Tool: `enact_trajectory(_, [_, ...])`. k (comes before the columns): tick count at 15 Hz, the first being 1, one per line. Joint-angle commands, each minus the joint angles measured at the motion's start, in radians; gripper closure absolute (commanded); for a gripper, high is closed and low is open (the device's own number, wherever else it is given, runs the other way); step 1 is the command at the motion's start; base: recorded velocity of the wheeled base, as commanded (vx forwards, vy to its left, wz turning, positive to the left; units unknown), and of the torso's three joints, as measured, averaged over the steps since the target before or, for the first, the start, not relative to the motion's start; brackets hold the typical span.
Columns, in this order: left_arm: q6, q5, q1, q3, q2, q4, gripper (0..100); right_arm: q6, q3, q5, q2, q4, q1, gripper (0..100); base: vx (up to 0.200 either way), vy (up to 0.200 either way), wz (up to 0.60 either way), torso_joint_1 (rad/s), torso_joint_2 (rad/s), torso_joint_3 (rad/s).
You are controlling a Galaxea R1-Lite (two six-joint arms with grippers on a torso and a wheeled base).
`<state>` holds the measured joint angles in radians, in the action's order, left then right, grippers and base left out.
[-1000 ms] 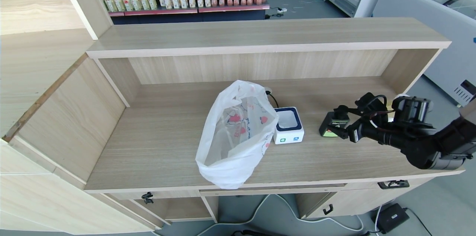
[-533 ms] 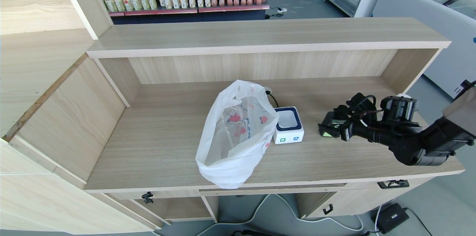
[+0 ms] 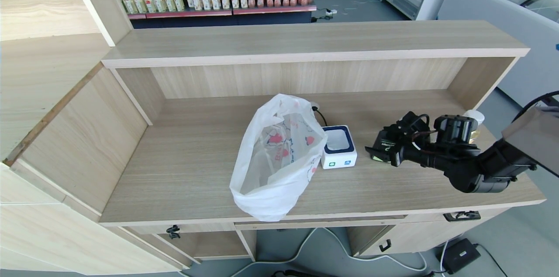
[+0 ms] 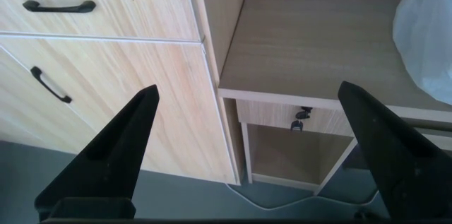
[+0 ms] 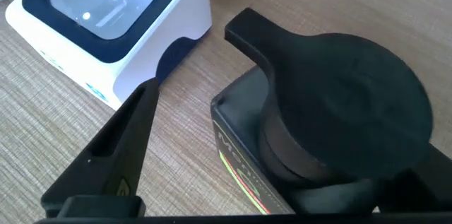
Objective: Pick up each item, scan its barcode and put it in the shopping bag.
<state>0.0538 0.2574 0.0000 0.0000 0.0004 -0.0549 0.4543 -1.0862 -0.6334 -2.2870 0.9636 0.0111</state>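
Black green-edged box is between the closing jaws of the right tool, just right of the white glass-topped cube scanner; a short leftward carry is needed.

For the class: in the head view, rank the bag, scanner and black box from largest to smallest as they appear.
1. Bag
2. Scanner
3. Box
The box is partly hidden and looks about the scanner's size, so their order is unsure.
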Motion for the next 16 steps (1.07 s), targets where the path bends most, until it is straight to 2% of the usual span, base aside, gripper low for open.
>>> enact_trajectory(1, [0.0,0.0,0.0,0.0,0.0,0.0,0,0.001,0.0,-0.006,-0.003,0.001,-0.005,100,0.0,0.0,0.0,0.0,0.0,0.0])
enact_trajectory(6, [0.0,0.0,0.0,0.0,0.0,0.0,0,-0.002,0.008,-0.006,0.08,-0.006,0.015,100,0.0,0.0,0.0,0.0,0.0,0.0])
enact_trajectory(8, [0.0,0.0,-0.002,0.0,0.0,0.0,0,-0.005,0.043,-0.009,0.224,-0.083,0.033,100,0.0,0.0,0.0,0.0,0.0,0.0])
enact_trajectory(11, [0.0,0.0,0.0,0.0,0.0,0.0,0,0.014,0.186,0.001,0.482,-0.181,0.044,100,0.0,0.0,0.0,0.0,0.0,0.0])
enact_trajectory(12, [0.0,0.0,0.0,0.0,0.0,0.0,0,0.083,0.219,0.001,0.575,-0.198,0.044,100,0.0,0.0,0.0,0.0,0.0,0.0])
enact_trajectory(14, [0.0,0.0,0.0,0.0,0.0,0.0,0,0.317,0.229,0.001,0.687,-0.247,0.047,100,0.0,0.0,0.0,0.0,0.0,0.0])
enact_trajectory(15, [0.0,0.0,0.0,0.0,0.0,0.0,0,0.558,0.261,-0.003,0.755,-0.256,0.056,100,0.0,0.0,0.0,0.0,0.0,0.0])
enact_trajectory(16, [0.0,0.0,-0.002,0.0,0.0,0.0,0,0.662,0.299,-0.012,0.781,-0.24,0.052,100,0.0,0.0,0.0,0.0,0.0,0.0])
